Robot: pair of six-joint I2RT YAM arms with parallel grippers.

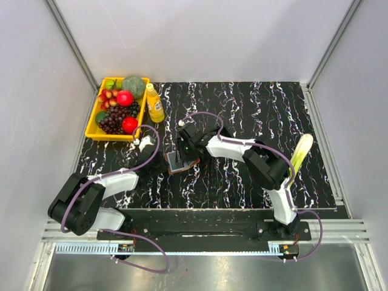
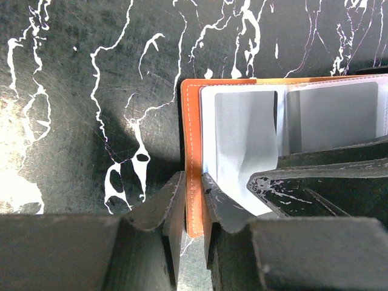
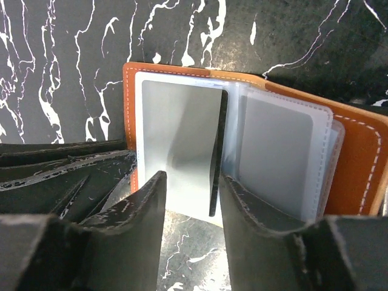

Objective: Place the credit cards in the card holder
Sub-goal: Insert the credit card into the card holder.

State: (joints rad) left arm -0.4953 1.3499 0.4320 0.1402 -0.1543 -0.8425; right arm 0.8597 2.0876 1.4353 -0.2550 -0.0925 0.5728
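Overhead, the card holder (image 1: 180,164) lay open on the black marbled bench (image 1: 242,109), just off the middle toward 8 o'clock. Both arms met over it. The left fingers (image 1: 163,157) reached in from its 9 o'clock side and the right fingers (image 1: 185,150) from about 12 o'clock.

In the left wrist view, the left fingers (image 2: 177,191) stood narrow. They were pinched on the stitched orange edge of the card holder (image 2: 193,121), with one finger outside the cover and one inside against the clear sleeve (image 2: 209,133). That sleeve held a grey card (image 2: 242,127), and its surface looked buckled toward 6 o'clock. A second sleeve with another grey card (image 2: 339,115) lay at 3 o'clock of it.

In the right wrist view, the right fingers (image 3: 154,197) stood partly apart over the open card holder (image 3: 357,163). Between them lay the near end of the first sleeve and its grey card (image 3: 176,139). A dark card (image 3: 217,157), seen edge-on, stood upright just beside the finger on the 3 o'clock side. Whether those fingers actually gripped that card or the sleeve could not be told.

Elsewhere on the bench, a yellow tray (image 1: 91,128) of fruit (image 1: 124,98) sat at 10 o'clock, with a juice bottle (image 1: 154,104) touching its 3 o'clock side. A long yellow-green vegetable (image 1: 302,153) lay near the 3 o'clock edge, well apart from the card holder.
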